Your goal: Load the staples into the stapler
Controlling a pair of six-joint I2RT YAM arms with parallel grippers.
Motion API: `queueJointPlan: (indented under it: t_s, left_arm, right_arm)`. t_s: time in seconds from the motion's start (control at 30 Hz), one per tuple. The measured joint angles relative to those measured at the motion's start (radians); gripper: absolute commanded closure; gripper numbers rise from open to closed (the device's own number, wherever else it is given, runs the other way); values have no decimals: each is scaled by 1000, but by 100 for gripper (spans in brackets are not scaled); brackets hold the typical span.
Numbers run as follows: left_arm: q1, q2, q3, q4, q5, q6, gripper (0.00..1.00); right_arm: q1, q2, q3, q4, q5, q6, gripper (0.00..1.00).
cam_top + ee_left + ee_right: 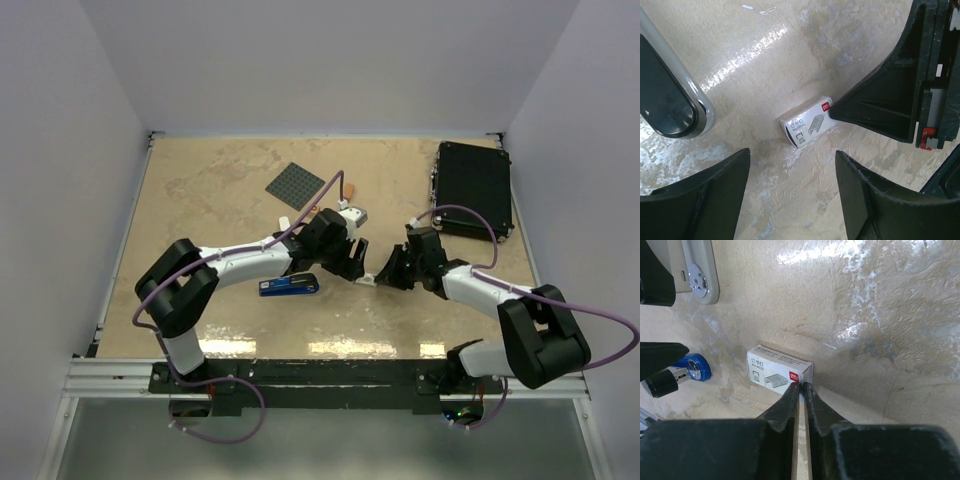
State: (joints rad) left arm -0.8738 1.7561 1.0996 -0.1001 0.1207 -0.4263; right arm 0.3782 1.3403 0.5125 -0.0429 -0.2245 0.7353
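From above, your left gripper and right gripper flank the staples mid-worktop, right of the blue stapler. Left wrist: your left gripper stands released, jaws wide, staples lying flat just beyond. Right wrist: your right gripper is clenched nearly together, tips touching the staples' edge.

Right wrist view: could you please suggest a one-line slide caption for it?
Right claw, tips nearly together, at the edge of the small white staple box lying on the beige table.
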Motion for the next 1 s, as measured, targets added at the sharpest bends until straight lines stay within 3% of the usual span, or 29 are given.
queueJointPlan:
  t_s: [0.3,0.57,1.0]
  left_arm:
    - [0,55,40,-34,-25,-69,40]
    - [0,93,51,-58,-57,-121,57]
    - [0,131,56,-41,-50,-165,59]
  right_arm:
    - [0,-2,9,-24,8,-12,100]
    - [0,-8,9,-35,16,-21,100]
    - [0,-8,9,-35,15,-36,99]
